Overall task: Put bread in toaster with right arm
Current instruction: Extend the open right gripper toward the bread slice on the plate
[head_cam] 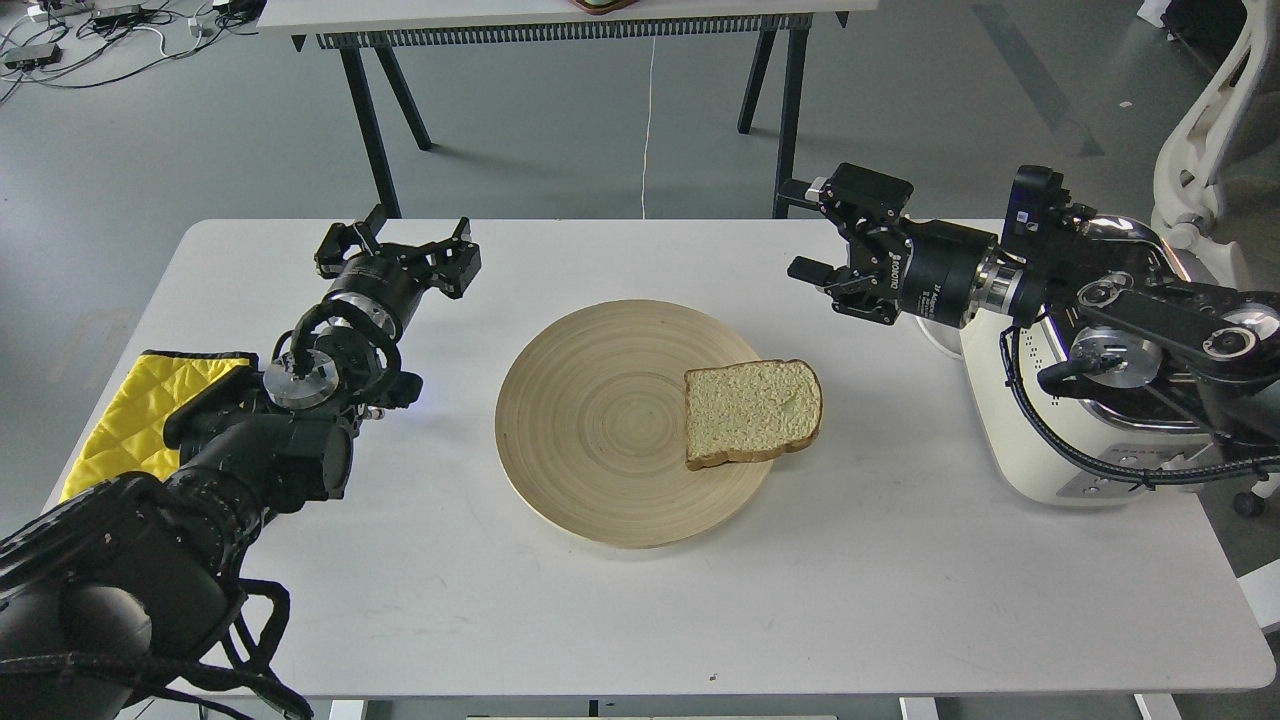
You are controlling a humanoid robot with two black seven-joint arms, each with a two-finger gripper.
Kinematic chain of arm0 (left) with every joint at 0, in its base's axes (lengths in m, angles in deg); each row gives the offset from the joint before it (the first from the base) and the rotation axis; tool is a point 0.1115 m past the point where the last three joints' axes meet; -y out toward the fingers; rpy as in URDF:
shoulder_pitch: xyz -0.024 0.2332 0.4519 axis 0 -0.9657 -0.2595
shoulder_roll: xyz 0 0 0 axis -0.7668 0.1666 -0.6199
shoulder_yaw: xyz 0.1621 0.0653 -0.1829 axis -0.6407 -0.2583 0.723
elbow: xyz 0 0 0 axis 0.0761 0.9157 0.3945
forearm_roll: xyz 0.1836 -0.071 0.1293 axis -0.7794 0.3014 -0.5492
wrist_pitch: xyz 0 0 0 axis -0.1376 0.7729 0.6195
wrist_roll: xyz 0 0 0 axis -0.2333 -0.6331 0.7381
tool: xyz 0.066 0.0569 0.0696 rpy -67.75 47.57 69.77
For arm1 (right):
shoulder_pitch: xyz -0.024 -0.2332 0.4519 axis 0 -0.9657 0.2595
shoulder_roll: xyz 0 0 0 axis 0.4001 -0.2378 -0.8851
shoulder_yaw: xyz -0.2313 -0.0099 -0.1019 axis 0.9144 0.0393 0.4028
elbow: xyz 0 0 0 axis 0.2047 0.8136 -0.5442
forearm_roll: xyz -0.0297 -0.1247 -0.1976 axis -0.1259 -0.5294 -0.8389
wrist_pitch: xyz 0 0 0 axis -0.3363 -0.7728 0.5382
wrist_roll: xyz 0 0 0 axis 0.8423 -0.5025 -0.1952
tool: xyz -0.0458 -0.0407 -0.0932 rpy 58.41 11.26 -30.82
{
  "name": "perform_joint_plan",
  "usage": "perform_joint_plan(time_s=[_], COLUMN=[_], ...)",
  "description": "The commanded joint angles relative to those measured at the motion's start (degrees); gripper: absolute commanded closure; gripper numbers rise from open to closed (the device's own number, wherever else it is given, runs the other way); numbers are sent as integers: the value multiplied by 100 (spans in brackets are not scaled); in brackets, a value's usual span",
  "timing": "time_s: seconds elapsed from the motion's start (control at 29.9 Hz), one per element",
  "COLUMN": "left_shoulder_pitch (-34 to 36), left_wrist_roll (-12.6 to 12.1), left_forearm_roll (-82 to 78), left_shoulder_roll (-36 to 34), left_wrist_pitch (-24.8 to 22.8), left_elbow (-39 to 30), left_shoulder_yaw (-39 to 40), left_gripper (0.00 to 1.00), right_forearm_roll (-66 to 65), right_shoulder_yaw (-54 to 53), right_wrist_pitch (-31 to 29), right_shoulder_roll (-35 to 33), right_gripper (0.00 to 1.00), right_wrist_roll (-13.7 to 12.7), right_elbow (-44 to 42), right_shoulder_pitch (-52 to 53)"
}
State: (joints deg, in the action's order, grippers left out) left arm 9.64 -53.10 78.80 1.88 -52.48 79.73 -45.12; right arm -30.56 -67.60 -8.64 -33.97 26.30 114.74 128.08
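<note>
One slice of pale tan bread (pixel 752 411) lies flat on the right edge of a round wooden plate (pixel 600 420) at the table's middle. The cream-white toaster (pixel 1040 450) stands at the right of the table, largely covered by my right arm. My right gripper (pixel 835 232) is open and empty, hovering above the table behind and to the right of the bread, fingers pointing left. My left gripper (pixel 400 245) is open and empty over the far left of the table.
A yellow quilted cloth (pixel 130 415) lies at the table's left edge under my left arm. The toaster's white cord (pixel 925 335) loops on the table to its left. A second table's black legs (pixel 385 110) stand behind, and a white chair (pixel 1215 110) is at far right.
</note>
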Motion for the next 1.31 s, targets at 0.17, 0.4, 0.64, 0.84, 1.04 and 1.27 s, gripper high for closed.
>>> perform_joint_plan(time_s=[0.17,0.4,0.64,0.84,1.04,1.27], left_shoulder_pitch=[0,0,0,0,-9,-9], left_wrist_roll=[0,0,0,0,0,0], left_forearm_roll=[2,2,2,2,2,2], left_shoulder_roll=[0,0,0,0,0,0], left_wrist_pitch=[0,0,0,0,0,0], left_elbow=[0,0,0,0,0,0], left_shoulder_yaw=[-2,-2,-2,-2,-2,7], left_gripper=[0,0,0,0,0,0], right_forearm_roll=[-564,-723,-696,-688,-670,-670], right_shoulder_yaw=[64,55,-24,-51,-59,-33], right_wrist_pitch=[-47,-47,54,178,257,248], right_shoulder_roll=[-272,-184,-140,-53,176,326], right_gripper=[1,1,1,1,1,1], right_wrist_roll=[1,1,1,1,1,1], right_elbow=[85,-3,-161,-179,-222,-381], right_shoulder_pitch=[-14,-251,-620,-691,-717,-831])
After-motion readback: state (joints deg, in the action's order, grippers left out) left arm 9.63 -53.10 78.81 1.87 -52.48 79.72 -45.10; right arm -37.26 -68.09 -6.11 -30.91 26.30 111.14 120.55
